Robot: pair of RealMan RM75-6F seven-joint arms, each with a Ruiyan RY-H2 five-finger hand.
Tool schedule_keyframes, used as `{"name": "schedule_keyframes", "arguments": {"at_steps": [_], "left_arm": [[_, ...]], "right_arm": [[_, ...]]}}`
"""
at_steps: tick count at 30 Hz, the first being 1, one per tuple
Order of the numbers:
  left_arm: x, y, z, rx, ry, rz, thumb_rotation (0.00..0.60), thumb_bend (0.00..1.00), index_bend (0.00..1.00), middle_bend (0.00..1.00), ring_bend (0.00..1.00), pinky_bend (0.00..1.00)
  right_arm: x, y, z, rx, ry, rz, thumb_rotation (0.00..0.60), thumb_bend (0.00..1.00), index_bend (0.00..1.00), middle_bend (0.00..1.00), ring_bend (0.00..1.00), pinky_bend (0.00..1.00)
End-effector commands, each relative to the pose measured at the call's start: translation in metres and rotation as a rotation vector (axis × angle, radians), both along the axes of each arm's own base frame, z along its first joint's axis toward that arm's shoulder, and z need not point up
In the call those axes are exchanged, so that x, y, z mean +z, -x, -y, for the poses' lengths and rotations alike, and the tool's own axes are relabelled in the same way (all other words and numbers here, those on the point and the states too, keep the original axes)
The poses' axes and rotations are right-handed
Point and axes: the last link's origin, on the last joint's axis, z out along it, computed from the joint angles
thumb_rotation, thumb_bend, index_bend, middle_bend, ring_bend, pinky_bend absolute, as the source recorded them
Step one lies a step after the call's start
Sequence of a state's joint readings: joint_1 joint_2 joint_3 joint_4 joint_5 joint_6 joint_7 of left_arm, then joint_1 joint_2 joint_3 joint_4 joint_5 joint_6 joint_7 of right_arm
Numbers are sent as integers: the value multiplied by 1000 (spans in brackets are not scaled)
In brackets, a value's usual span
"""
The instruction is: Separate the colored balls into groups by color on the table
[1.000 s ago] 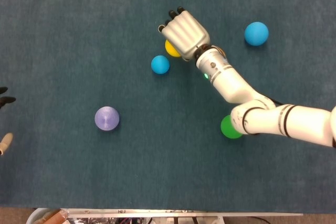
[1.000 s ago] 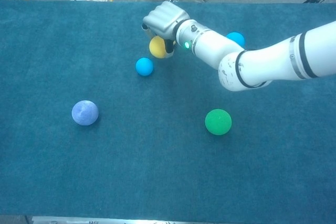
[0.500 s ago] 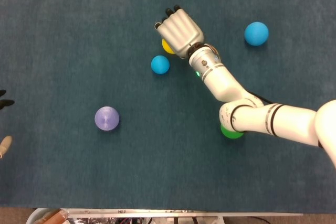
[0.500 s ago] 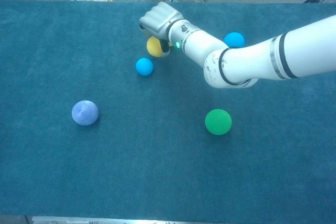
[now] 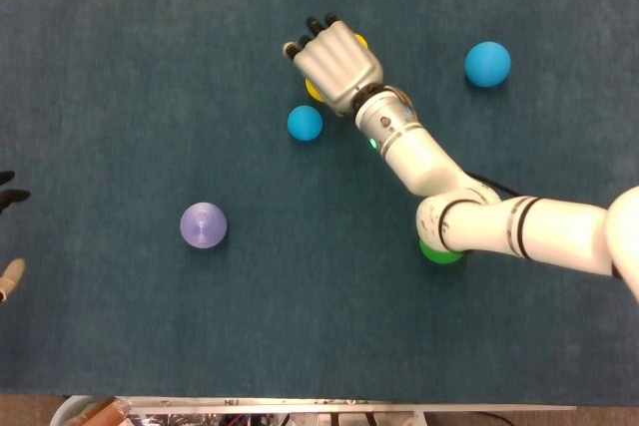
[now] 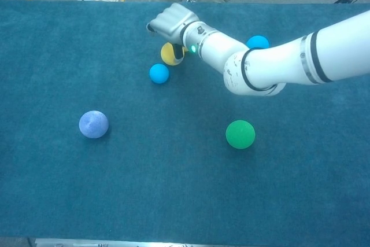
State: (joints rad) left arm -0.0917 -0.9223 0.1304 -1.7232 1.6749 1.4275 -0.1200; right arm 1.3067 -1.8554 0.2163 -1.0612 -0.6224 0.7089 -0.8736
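Chest view, near to far: round green ball (image 6: 240,134) sits lower right of centre on the dark teal felt-covered counter (image 6: 173,189); in head view the green ball (image 5: 436,250) is half hidden under the white right arm (image 5: 519,234). Matte lavender ball (image 6: 93,124) is left of centre, well apart from the rest. Small cyan ball (image 6: 158,73) is upper centre, with the round yellow ball (image 6: 171,54) just beside it, further back. Larger cyan ball (image 6: 257,42) is upper right, partly behind the arm.

Right hand (image 6: 169,20) hovers over the yellow ball, covering most of it in head view, where only slivers of yellow ball (image 5: 314,89) show at the edges of the right hand (image 5: 334,65). Its dark-tipped fingers (image 5: 312,26) are mostly open, reaching out past the ball; cannot tell whether the hand actually grips it.

Left hand (image 5: 8,236) only shows at the far left edge of head view, fingers state not readable
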Motion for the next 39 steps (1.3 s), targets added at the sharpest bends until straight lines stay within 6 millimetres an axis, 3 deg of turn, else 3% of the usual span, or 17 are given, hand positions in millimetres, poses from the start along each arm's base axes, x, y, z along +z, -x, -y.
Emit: {"name": "schedule_keyframes", "arguments": {"at_steps": [1, 7, 16, 31, 39], "left_arm": [[0, 0, 0, 0, 0, 1, 600, 325, 190, 121, 137, 193], [-2, 0, -1, -1, 8, -2, 600, 325, 190, 121, 137, 193], [-1, 0, 2, 0, 6, 2, 600, 325, 190, 121, 137, 193], [1, 5, 5, 15, 1, 7, 600, 324, 190, 121, 137, 193], [0, 5, 5, 15, 9, 8, 600, 324, 190, 121, 137, 193]], "right_arm": [[11, -7, -9, 36, -42, 45, 600, 142, 224, 347, 152, 232], [21, -8, -26, 77, -110, 58, 600, 143, 224, 347, 153, 232], [8, -10, -44, 130, -157, 20, 600, 143, 224, 347, 152, 232], [-12, -13, -41, 150, -115, -40, 600, 143, 224, 347, 153, 232], [-9, -1, -43, 146, -128, -69, 600, 143, 224, 347, 152, 232]]}}
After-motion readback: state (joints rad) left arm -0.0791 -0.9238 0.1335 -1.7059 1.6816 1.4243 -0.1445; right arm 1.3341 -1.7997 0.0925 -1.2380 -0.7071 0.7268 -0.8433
